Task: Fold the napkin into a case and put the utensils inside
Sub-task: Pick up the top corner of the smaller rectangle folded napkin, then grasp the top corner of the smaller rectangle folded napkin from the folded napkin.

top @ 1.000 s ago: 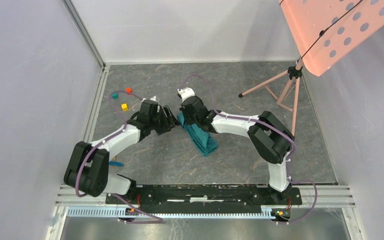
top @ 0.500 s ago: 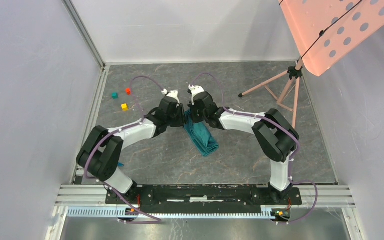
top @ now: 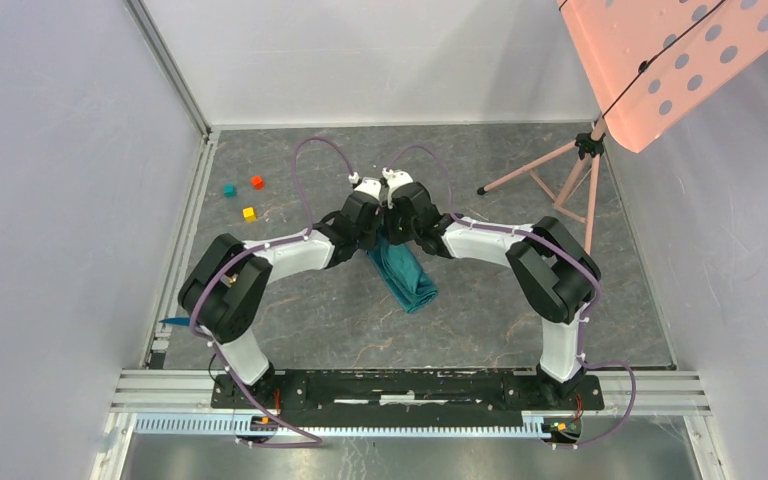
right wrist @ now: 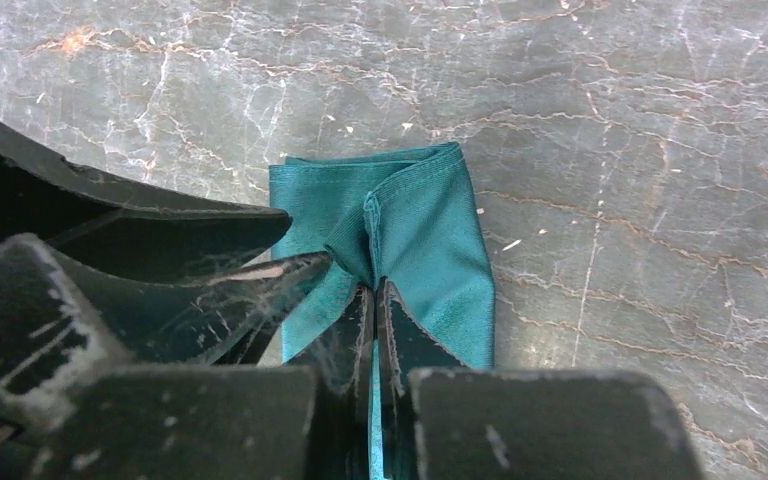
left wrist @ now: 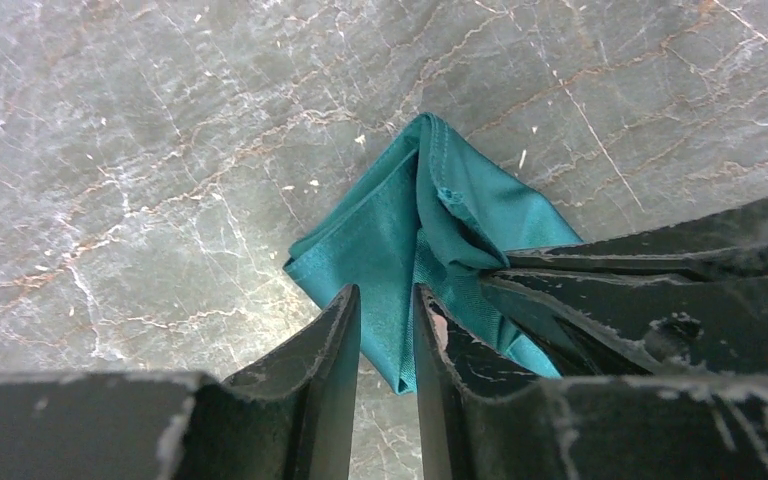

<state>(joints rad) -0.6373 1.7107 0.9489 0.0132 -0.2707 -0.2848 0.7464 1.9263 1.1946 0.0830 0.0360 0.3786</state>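
Note:
The teal-green napkin [top: 407,277] lies folded into a long narrow strip on the grey marbled floor, running from the two grippers toward the near right. My right gripper [top: 396,230] is shut on a raised pleat at the strip's far end [right wrist: 430,230], with cloth pinched between its fingers [right wrist: 375,287]. My left gripper [top: 373,228] is right beside it, slightly open, with the napkin's corner fold [left wrist: 390,225] between its fingertips [left wrist: 388,295]. A slim blue utensil [top: 175,321] lies at the left by the frame rail. The gold spoon is mostly hidden by my left arm.
Teal [top: 229,190], red [top: 257,182] and yellow [top: 249,213] cubes sit at the far left. A pink tripod stand [top: 560,180] with a perforated pink panel [top: 670,60] stands at the far right. Walls enclose the floor.
My left arm has swung right and forward from near the cubes to the napkin's far end, beside the right gripper. The right gripper has shifted slightly right with the napkin's end.

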